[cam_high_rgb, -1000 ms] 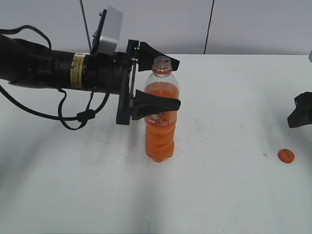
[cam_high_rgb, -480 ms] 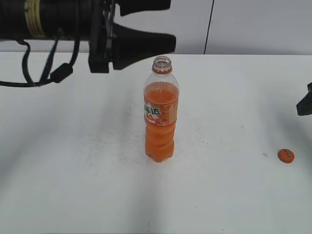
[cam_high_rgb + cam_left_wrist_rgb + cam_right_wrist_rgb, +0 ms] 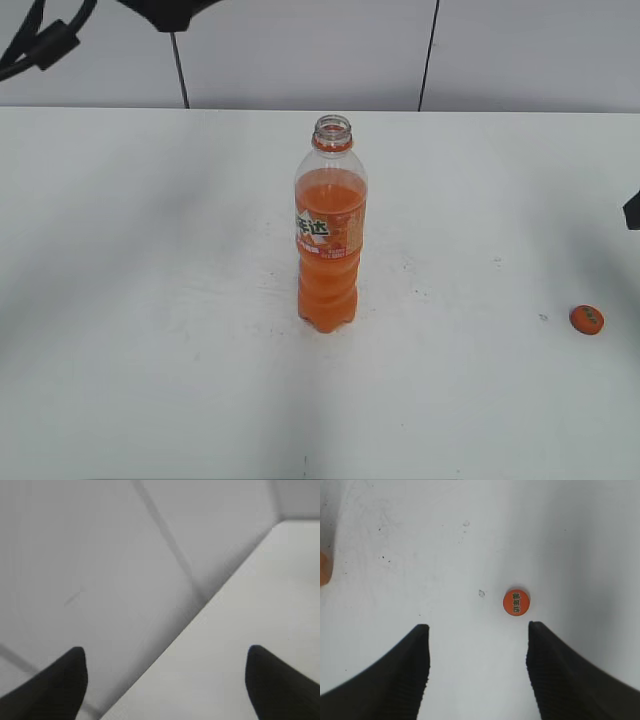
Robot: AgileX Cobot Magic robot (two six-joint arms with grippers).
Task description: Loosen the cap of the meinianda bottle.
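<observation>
The meinianda bottle [image 3: 330,235] stands upright in the middle of the white table, its neck open with no cap on it. The orange cap [image 3: 587,319] lies flat on the table at the right; it also shows in the right wrist view [image 3: 516,601]. My right gripper [image 3: 477,630] is open and empty above the table, with the cap just beyond its right finger; only a dark sliver of it shows at the exterior view's right edge [image 3: 632,210]. My left gripper [image 3: 165,660] is open and empty, raised high and facing the back wall and table edge.
The white table [image 3: 150,300] meets a grey panelled wall [image 3: 300,50] at the back. A bit of the left arm and its cable [image 3: 50,40] shows at the top left corner. An orange sliver of the bottle sits at the right wrist view's left edge [image 3: 324,567].
My left arm has let go of the bottle, risen and drawn back to the upper left, almost out of the exterior view. My right gripper has slid further right. Bottle and cap have not moved.
</observation>
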